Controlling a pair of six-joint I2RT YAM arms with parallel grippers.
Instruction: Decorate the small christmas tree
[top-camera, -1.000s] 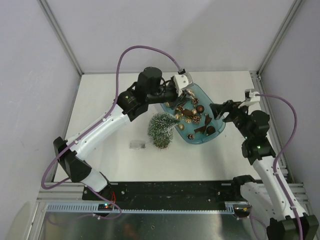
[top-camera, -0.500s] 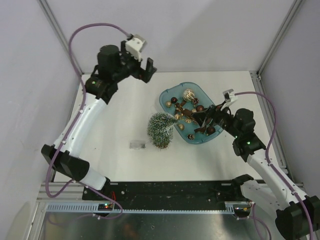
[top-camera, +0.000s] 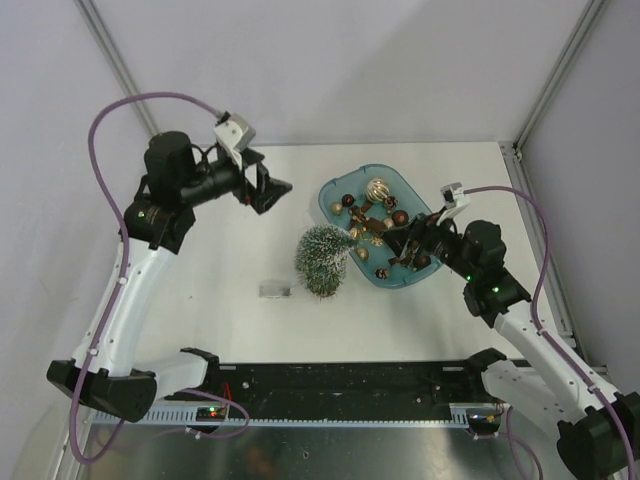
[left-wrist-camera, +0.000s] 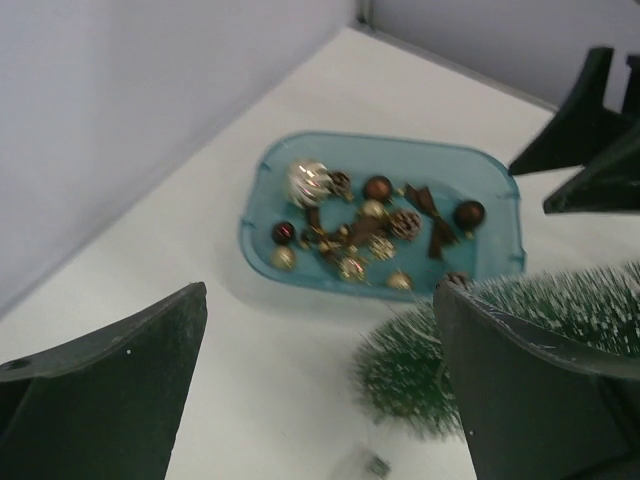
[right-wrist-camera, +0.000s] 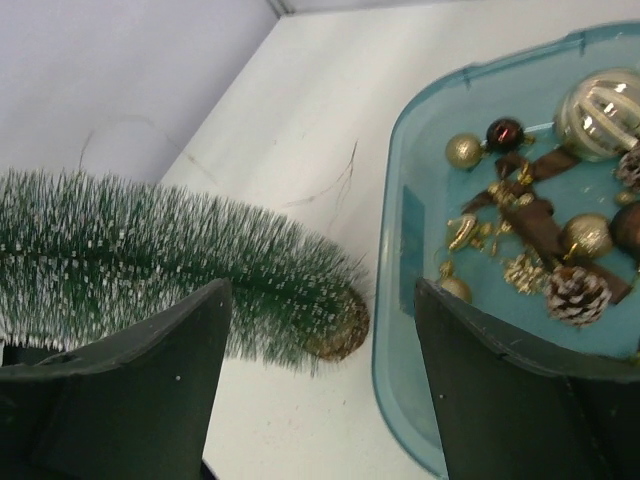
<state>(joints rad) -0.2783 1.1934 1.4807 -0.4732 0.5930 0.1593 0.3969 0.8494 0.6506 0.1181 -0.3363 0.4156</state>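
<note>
The small christmas tree (top-camera: 323, 260) stands upright on the table just left of the teal tray (top-camera: 334, 200); its frosted green bristles and brown base show in the right wrist view (right-wrist-camera: 180, 265). In the left wrist view the tree (left-wrist-camera: 410, 375) is partly hidden behind a finger. My left gripper (top-camera: 272, 192) hangs open and empty, raised well left of the tray. My right gripper (top-camera: 402, 250) is open and empty over the tray's near side, with tray rim (right-wrist-camera: 385, 330) and tree base between its fingers (right-wrist-camera: 322, 288).
The tray holds several ornaments: a large silver ball (top-camera: 378, 190), gold and dark red balls, brown bows and a pine cone (right-wrist-camera: 578, 295). A small clear object (top-camera: 275, 290) lies on the table left of the tree. Frame posts stand at the back corners.
My left arm has left the tray and swung up and back to the left, its jaws now wide. My right gripper has moved left, in over the tray towards the tree.
</note>
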